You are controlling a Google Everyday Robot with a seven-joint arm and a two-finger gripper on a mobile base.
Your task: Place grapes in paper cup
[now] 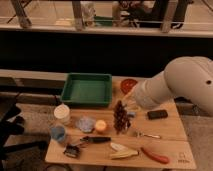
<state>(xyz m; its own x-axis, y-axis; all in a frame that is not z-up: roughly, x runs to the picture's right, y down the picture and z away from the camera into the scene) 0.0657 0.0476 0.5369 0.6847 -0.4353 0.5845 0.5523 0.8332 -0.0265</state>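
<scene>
The grapes [120, 119], a long bunch of dark red-purple berries, hang upright from my gripper [122, 103] over the middle of the wooden table [170, 131]. The gripper reaches in from the right at the end of the big white arm [175, 85] and is shut on the top of the bunch. The white paper cup [62, 114] stands upright at the left of the table, well to the left of the grapes.
A green tray [87, 89] and a red bowl [128, 85] sit at the back. A blue cup [58, 133], a crumpled bluish item [85, 123], an orange [101, 125], a black-handled tool [95, 139], a banana [124, 151], a carrot [155, 156] and a black block [157, 114] lie around.
</scene>
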